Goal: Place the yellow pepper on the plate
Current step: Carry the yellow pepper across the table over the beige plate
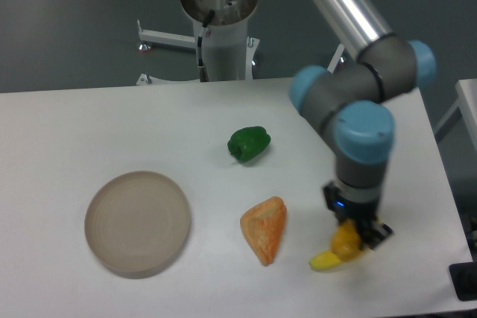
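Observation:
The yellow pepper (344, 242) hangs well above the table at the front right, with my gripper (350, 239) shut on it from above. It sits over the banana (325, 261), hiding most of it. The beige round plate (137, 222) lies flat at the front left, far from the gripper, with nothing on it.
A green pepper (248, 143) lies near the table's middle. An orange triangular wedge (265, 229) lies between the plate and my gripper. The arm's base column (222, 35) stands behind the table's far edge. The table's right edge is close to the gripper.

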